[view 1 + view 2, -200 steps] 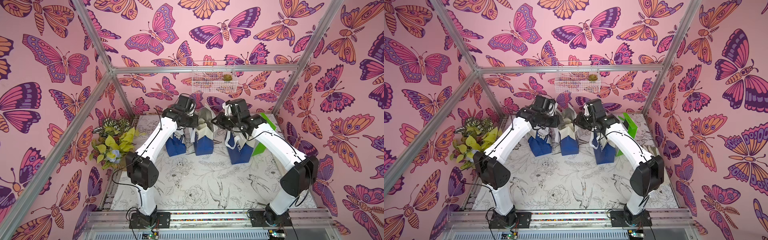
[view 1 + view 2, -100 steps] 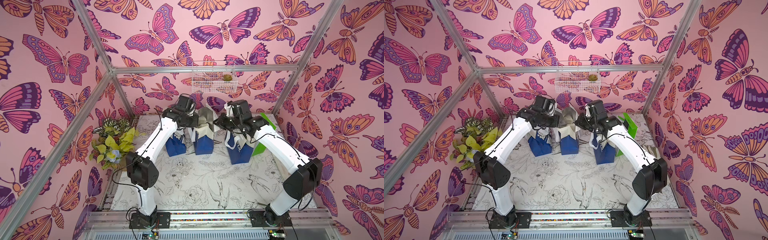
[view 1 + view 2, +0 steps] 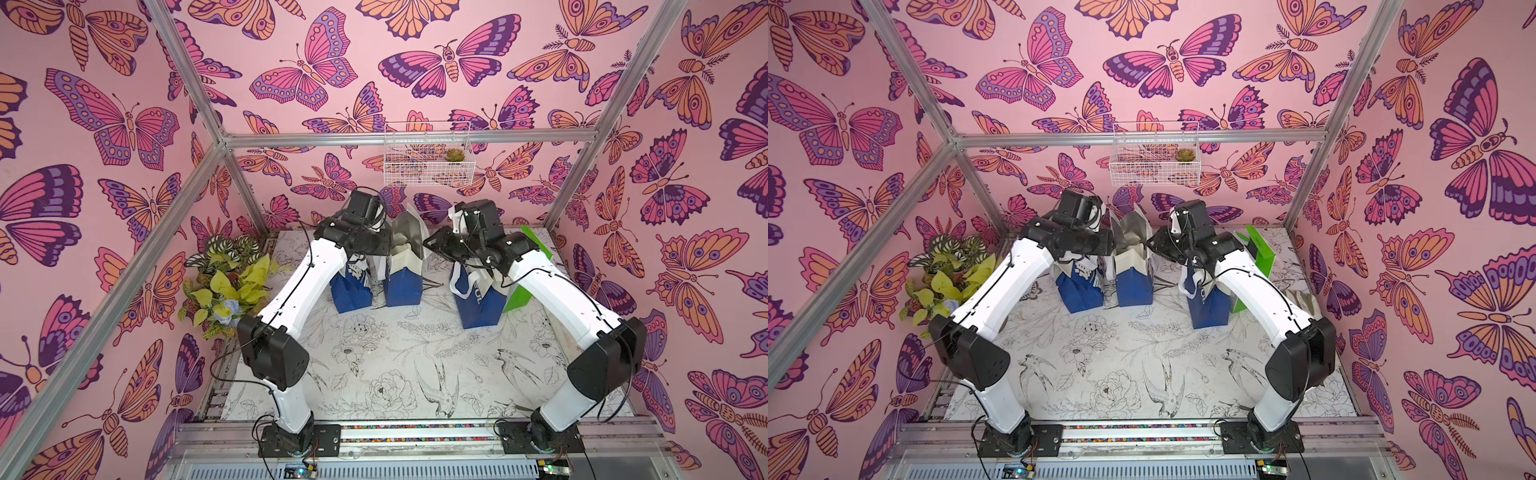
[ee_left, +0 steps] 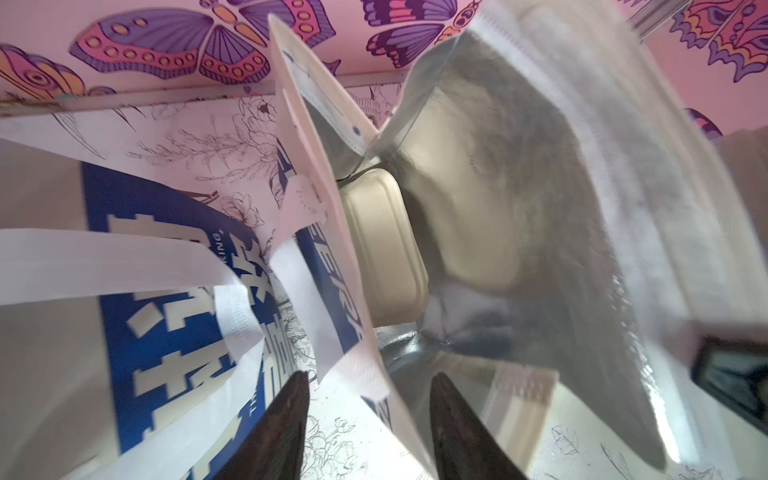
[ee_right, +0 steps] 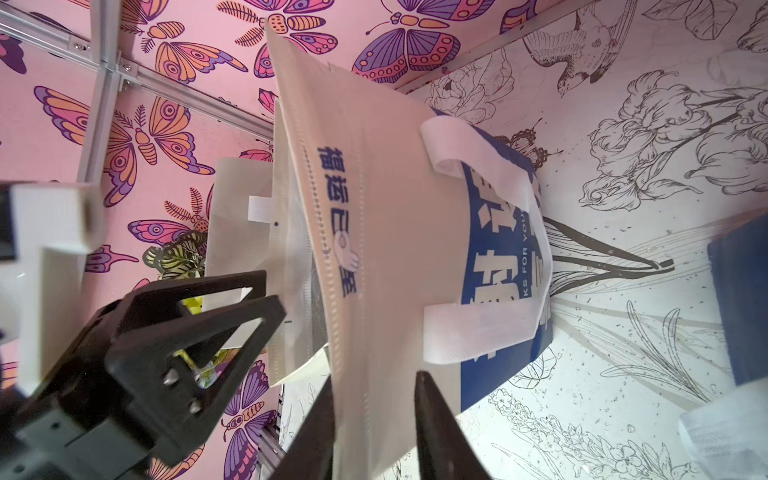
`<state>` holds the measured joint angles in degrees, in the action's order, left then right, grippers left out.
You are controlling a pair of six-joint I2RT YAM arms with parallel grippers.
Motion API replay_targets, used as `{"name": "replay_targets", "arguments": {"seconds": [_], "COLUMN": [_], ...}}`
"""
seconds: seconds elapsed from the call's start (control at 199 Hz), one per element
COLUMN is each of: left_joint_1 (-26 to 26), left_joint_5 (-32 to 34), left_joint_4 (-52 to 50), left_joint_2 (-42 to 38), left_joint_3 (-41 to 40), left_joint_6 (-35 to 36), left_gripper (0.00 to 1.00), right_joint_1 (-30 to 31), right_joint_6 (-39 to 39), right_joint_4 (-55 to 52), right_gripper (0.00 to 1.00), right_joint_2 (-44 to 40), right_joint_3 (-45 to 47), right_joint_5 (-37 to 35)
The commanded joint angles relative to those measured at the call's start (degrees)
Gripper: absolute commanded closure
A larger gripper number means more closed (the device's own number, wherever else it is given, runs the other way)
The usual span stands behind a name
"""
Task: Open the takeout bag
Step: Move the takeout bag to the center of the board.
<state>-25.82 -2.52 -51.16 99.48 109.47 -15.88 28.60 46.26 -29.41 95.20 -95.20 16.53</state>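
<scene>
Only the dark fingertips of the left gripper show in its wrist view. They stand apart, released, and the white upper wall of the takeout bag runs loose between them. The right gripper is likewise cut off to two tips, parted, with the opposite wall lying unpinched between them. In both top views the arms cover the fingers and part of the bag, which stands upright on the table between the two grippers. It is soft non-woven cloth, white above and blue below, with white lettering and flat strap handles. Its mouth gapes on a crinkled silver lining and, ahead of the left fingertips, a pale rounded box. Outside the left gripper stands a second bag. Beyond the right gripper a third bag half hides a green sheet.
</scene>
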Motion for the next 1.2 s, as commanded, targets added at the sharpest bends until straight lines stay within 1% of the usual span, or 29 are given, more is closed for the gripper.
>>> {"name": "replay_targets", "arguments": {"seconds": [0.0, 0.12, 0.201, 0.236, 0.341, 0.617, 0.738, 0.853, 0.933, 0.999, 1.039, 1.109, 1.159, 1.199], "left_joint_1": [0.25, 0.59, 1.57, 2.47, 5.58, 11.16, 12.41, 12.77, 13.06, 13.25, 13.27, 13.26, 13.26, 13.26], "left_joint_5": [2.82, 7.6, 10.12, 10.06, 8.66, 7.9, 7.62, 8.26, 8.89, 9.03, 9.2, 9.47, 10.12, 10.79], "left_joint_4": [-4.58, -7.21, -7.86, -7.84, -7.84, -6.05, -5.3, -3.99, -3.11, -3.09, -3.12, -2.94, -2.72, -2.61], "left_joint_2": [-6.5, -11.09, -13.49, -14.32, -15.52, -13.92, -12.6, -11.84, -11.14, -10.71, -10.75, -11.31, -11.79, -12.06], "left_joint_3": [-0.82, -3.13, -5.87, -7.24, -10.24, -13.32, -13.41, -14.31, -14.91, -14.94, -15.12, -15.81, -16.57, -17.2], "left_joint_6": [-0.32, -0.73, -1.03, -1.38, -2.26, -4.0, -4.33, -4.08, -3.9, -4.15, -4.39, -4.69, -4.77, -4.73], "left_gripper": [0.44, 0.36, 0.33, 0.32, 0.32, 0.36, 0.45, 0.5, 0.6, 0.75, 0.81, 0.88, 0.92, 0.97], "right_joint_1": [0.54, 1.26, 1.69, 2.02, 3.48, 10.35, 14.18, 16.89, 17.93, 18.47, 18.76, 19.21, 19.57, 19.8], "right_joint_6": [-1.27, -2.72, -3.34, -3.58, -4.06, -6.86, -8.0, -9.03, -9.26, -9.25, -9.32, -9.42, -9.51, -9.54], "right_joint_4": [-1.35, -2.35, -3.33, -3.75, -4.42, -7.98, -9.28, -11.5, -11.86, -11.47, -11.55, -11.97, -12.28, -12.35], "right_gripper": [0.63, 0.57, 0.53, 0.51, 0.5, 0.49, 0.5, 0.52, 0.53, 0.53, 0.53, 0.54, 0.54, 0.54], "right_joint_2": [-2.69, -4.55, -5.55, -6.99, -9.63, -18.25, -21.29, -22.65, -23.31, -23.7, -23.9, -23.99, -24.02, -24.23], "right_joint_3": [-0.68, -0.69, -0.87, -0.65, 0.35, 3.84, 5.93, 6.47, 7.16, 7.87, 8.18, 8.34, 8.36, 8.49], "right_joint_5": [-0.12, -0.55, -1.08, -1.84, -4.16, -10.91, -13.71, -16.45, -17.15, -17.26, -17.55, -17.97, -18.4, -18.63]}}
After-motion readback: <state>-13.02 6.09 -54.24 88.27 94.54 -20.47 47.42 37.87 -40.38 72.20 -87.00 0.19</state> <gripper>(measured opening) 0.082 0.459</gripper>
